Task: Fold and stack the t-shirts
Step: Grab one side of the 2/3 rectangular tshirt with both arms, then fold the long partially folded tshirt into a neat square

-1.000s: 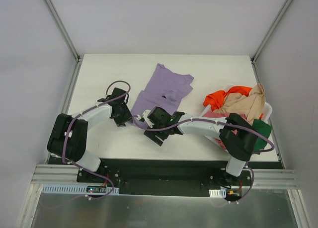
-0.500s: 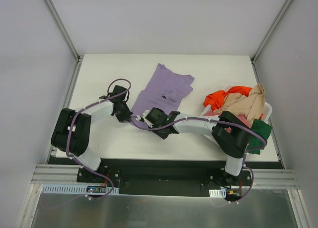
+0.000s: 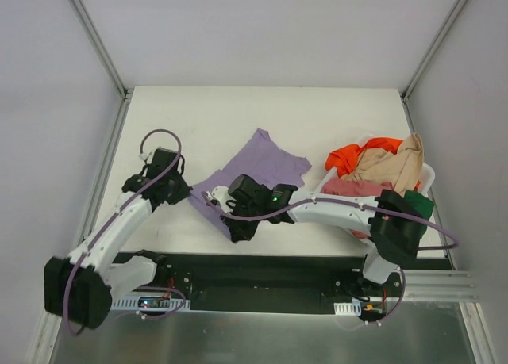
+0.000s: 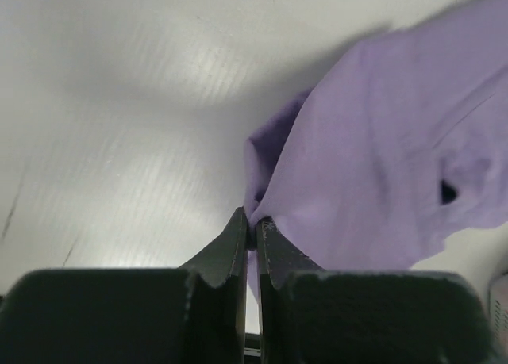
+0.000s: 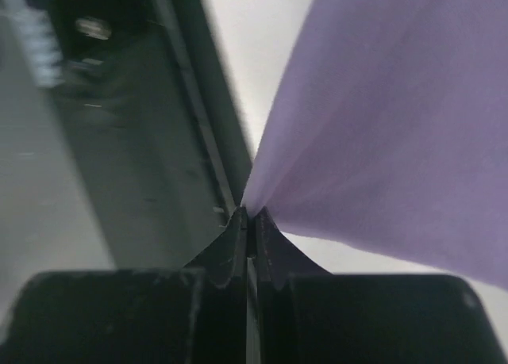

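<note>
Between grippers (image 4: 252, 231) (image 5: 250, 221) (both tight): lavender t-shirt (image 3: 266, 162)

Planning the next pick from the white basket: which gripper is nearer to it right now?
Right. The right gripper, shut on the lavender t-shirt's near edge, sits mid-table, left of the basket; the left gripper pinches the shirt's left corner, farther away.

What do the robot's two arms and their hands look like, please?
The left arm and right arm have white links joined by bulky black joints, each trailed by a thin purple cable. A small green light glows near the right wrist. The left hand and right hand each have two black fingers tapering to thin tips.
</note>
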Controlling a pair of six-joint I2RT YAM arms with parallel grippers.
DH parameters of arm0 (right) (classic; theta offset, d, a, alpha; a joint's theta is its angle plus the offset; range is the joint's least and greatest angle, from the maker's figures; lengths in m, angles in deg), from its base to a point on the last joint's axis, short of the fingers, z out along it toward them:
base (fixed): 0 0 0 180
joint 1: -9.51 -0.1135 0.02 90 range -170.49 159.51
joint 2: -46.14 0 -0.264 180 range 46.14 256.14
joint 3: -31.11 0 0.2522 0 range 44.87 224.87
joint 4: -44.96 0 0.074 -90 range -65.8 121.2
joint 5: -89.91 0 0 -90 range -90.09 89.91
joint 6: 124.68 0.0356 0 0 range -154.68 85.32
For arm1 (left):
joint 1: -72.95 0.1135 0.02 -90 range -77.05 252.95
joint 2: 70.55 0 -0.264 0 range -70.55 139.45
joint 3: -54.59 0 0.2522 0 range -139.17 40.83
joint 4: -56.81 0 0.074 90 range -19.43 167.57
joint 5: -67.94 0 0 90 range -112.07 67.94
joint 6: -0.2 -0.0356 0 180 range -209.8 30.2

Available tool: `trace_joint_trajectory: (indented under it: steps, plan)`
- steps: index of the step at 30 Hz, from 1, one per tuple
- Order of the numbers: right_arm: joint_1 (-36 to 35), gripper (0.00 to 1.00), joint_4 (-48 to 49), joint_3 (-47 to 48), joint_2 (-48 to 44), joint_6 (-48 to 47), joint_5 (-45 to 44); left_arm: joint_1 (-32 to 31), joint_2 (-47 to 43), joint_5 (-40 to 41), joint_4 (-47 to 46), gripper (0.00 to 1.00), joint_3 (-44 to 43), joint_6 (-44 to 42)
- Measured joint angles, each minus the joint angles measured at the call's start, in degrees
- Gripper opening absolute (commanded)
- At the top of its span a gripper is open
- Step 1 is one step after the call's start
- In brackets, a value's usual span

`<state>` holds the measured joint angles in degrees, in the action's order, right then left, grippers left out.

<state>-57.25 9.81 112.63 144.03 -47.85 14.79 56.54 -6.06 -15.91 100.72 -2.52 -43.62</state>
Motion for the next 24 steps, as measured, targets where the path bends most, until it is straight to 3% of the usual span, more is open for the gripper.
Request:
trace_joint_trajectory:
  steps: [5,11,17,24]
  plan:
    - [-2.12,0.0,7.72,-0.24,-5.29,5.7,14.56,-0.02,-17.77,4.92,8.98,0.0,0.11,0.87]
    - [-2.51,0.01,11.82,-2.1,-8.13,10.01,19.47,-0.02,-27.89,5.88,14.78,0.0,-2.56,0.7]
    - [-0.11,0.0,11.72,-7.13,-16.87,11.45,15.02,-0.09,-18.8,1.53,14.08,0.0,-8.74,0.33]
    - [9.44,0.0,8.74,-14.19,-25.16,14.86,11.47,-4.55,-4.46,-1.09,8.94,0.0,-14.47,-0.57]
